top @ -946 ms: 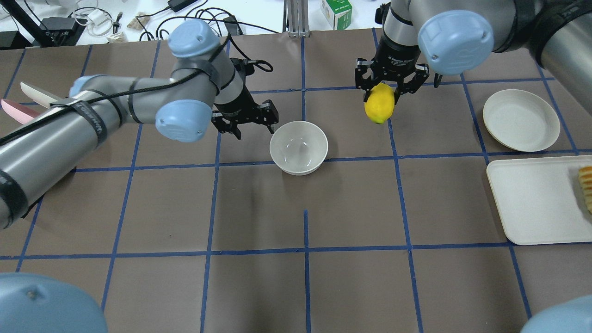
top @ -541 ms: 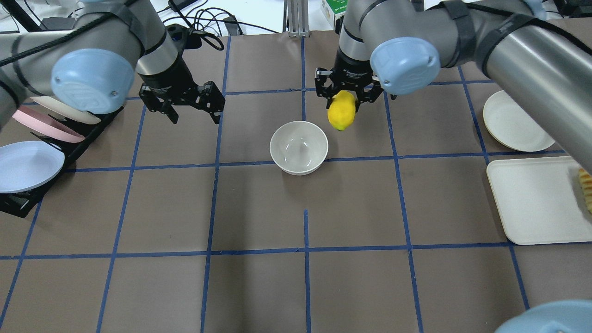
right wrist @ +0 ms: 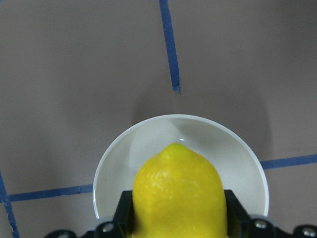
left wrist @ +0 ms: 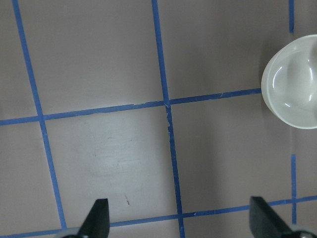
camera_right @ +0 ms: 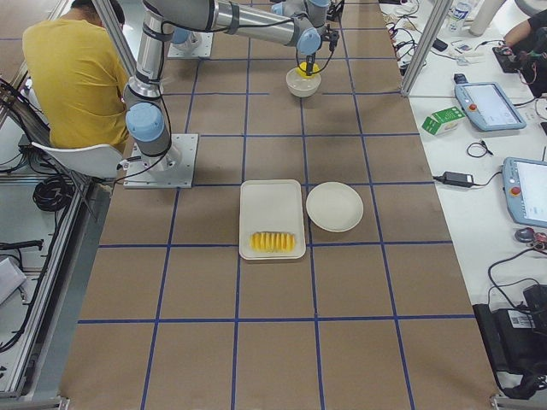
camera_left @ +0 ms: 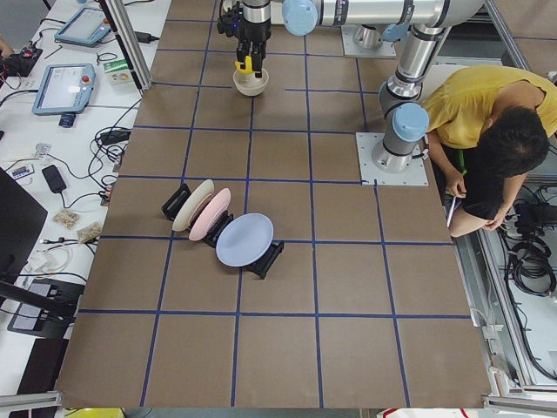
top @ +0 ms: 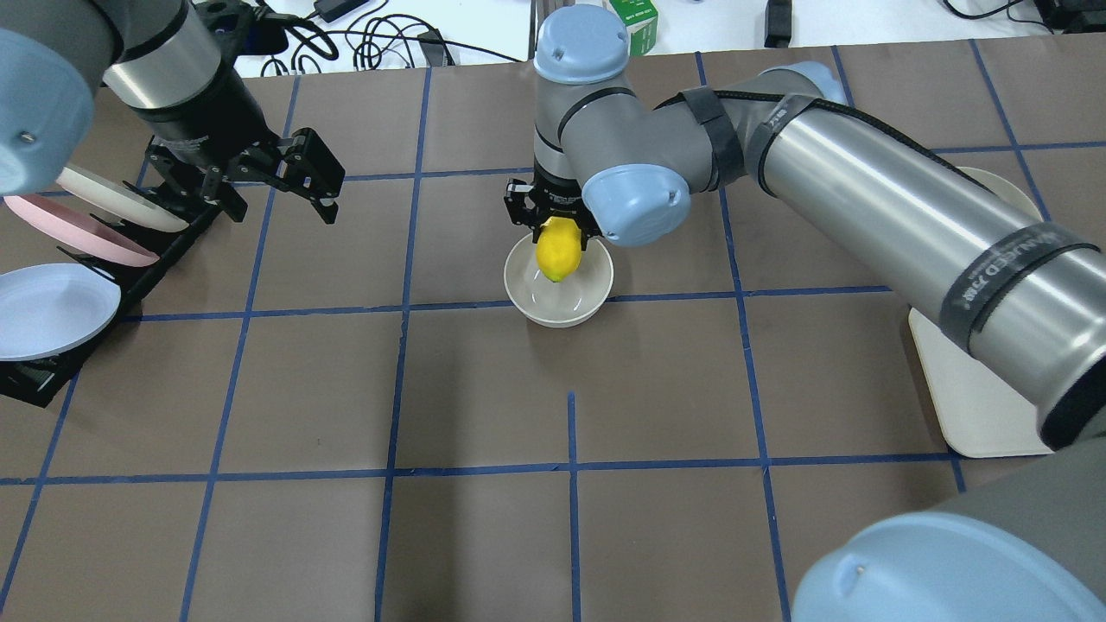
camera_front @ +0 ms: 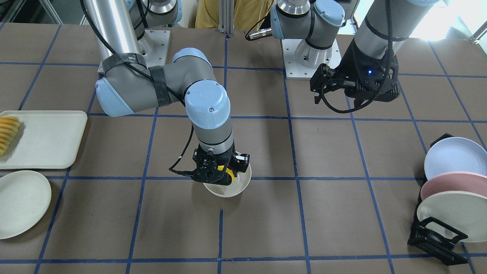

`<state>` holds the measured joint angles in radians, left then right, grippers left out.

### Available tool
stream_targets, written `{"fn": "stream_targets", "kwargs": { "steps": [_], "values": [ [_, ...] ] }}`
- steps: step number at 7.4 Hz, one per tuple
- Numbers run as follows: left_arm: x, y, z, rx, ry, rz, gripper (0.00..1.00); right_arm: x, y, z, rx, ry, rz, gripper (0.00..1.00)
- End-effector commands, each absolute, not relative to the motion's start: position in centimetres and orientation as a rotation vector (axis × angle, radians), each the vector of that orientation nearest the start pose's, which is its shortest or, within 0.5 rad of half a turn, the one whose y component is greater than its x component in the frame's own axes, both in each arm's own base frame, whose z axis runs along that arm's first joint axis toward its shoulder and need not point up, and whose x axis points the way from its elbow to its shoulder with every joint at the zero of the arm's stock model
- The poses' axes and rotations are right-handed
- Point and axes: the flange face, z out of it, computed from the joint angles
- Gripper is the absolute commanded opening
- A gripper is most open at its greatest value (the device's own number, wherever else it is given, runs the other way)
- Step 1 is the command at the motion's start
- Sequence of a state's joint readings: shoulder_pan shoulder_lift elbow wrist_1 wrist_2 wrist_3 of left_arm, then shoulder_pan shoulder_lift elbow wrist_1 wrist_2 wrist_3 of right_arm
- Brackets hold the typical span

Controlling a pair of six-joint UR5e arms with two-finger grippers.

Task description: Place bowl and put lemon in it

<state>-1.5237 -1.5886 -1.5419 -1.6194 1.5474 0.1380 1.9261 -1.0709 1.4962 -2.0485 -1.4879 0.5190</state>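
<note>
you were in the last step of the task: the bowl [right wrist: 148,144] stood upright on the table, and your right gripper [top: 557,233] was closed on the lemon [right wrist: 178,188], holding it with one tip down right over the bowl's opening. the left gripper [left wrist: 181,220] was wide open, holding nothing, well apart from the bowl. i think the next move asked you to go down only a little, open the fingers gently so the lemon dropped a short way, then lift straight up without touching the rim.
</note>
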Motion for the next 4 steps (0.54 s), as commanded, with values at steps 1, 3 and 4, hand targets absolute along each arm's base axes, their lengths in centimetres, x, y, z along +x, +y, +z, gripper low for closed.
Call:
{"fn": "stream_targets", "kwargs": {
  "steps": [1,3,4],
  "values": [
    [-11.4,-50.0,49.7,0.07,3.174,0.07,1.0,36.6,-56.9,25.1,0.247,3.045,0.044,0.0],
    [-12.0,-49.2,50.5,0.084,3.12,0.042,1.0,36.7,-57.2,22.7,0.231,3.054,0.066,0.0],
    [-12.4,-49.2,49.8,0.084,3.12,0.059,1.0,36.8,-57.3,22.5,0.237,3.049,0.057,0.0]
  ]
}}
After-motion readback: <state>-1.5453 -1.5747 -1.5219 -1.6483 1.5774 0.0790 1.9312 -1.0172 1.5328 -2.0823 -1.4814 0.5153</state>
